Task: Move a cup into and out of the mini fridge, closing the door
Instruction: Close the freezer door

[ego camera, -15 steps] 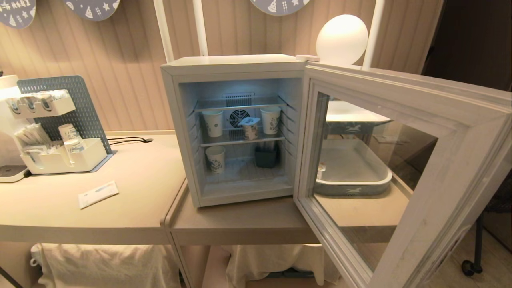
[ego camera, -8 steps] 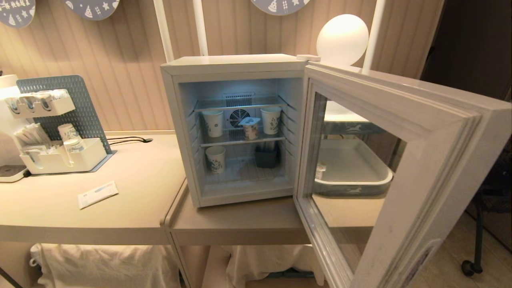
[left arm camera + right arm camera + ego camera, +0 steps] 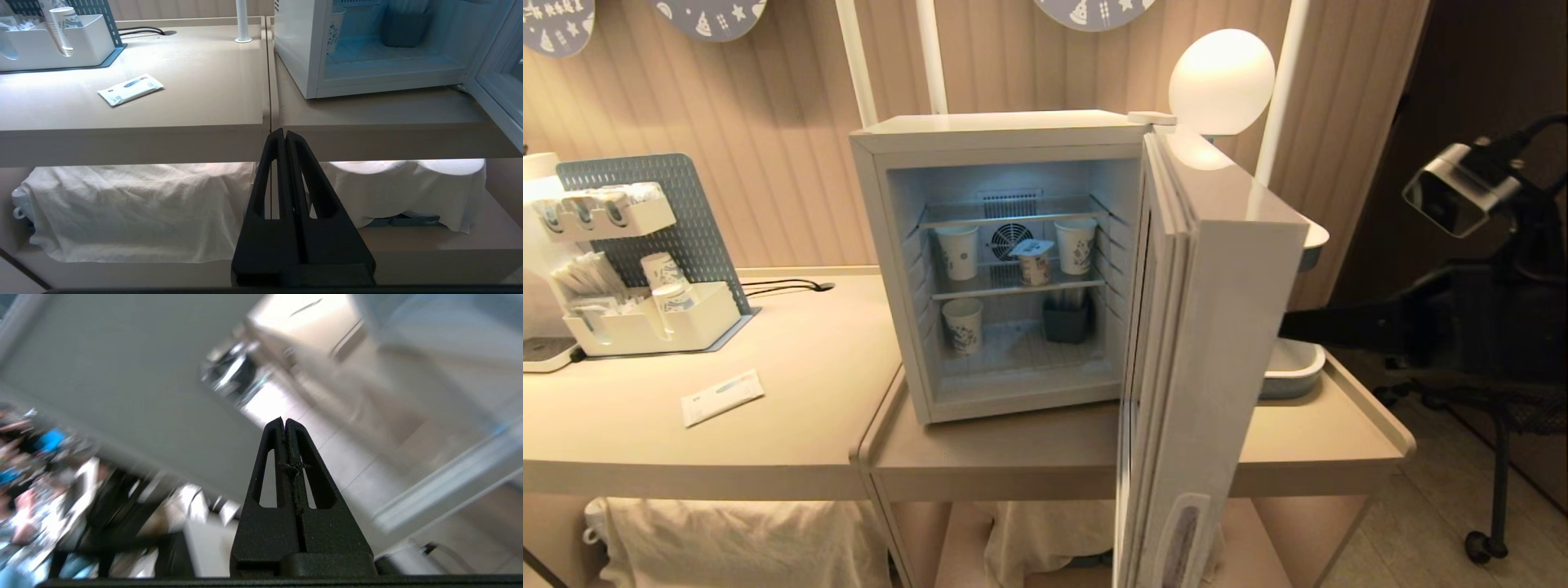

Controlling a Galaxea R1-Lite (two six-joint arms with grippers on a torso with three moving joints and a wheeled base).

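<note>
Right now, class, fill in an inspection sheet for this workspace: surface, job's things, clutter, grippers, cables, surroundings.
Surface: beige table, two tops butted together.
Job's things: mini fridge lit; door half open, edge-on; cup on the middle shelf between two paper cups.
Clutter: white packet; organiser with cups and sachets.
Grippers: left gripper shut, empty, below the table edge; right gripper shut, empty, its arm behind the door.
Cables: black cable into a table hole.
Surroundings: globe lamp, panelled wall.

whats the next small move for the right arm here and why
Probably keep pushing the grey-white framed fridge door toward the white mini fridge: it stands half-swung, edge-on, the right arm reaches behind it, and the small foil-lidded yogurt cup sits on the middle shelf.
</note>
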